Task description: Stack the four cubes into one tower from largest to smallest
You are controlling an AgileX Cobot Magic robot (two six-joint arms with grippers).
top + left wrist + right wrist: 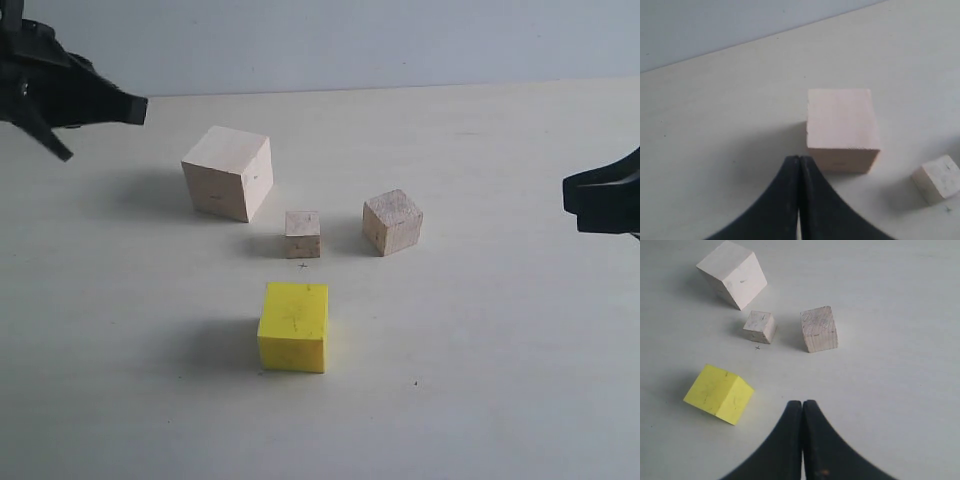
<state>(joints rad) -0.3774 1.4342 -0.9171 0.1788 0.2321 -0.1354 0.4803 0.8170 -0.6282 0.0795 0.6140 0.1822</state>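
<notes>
While its fingers press together around nothing, the left gripper (799, 160) has the large wood cube (841, 120) just ahead of its tips. The right gripper (802, 403), equally closed and empty, faces the medium wood cube (819, 329), with the tiny wood cube (760, 326) and yellow cube (719, 394) farther off; all four stand apart on the table (500, 400).

This looks to me like a lab bench set up for a test. I work over a plain, pale table (480, 400) with a plain bluish wall (400, 40) behind it. On it stand a big cube (228, 172), a mid cube (391, 222), a tiny cube (303, 234) and a yellow cube (294, 326), all apart, with a small pen cross (303, 265) marked by the tiny one.
</notes>
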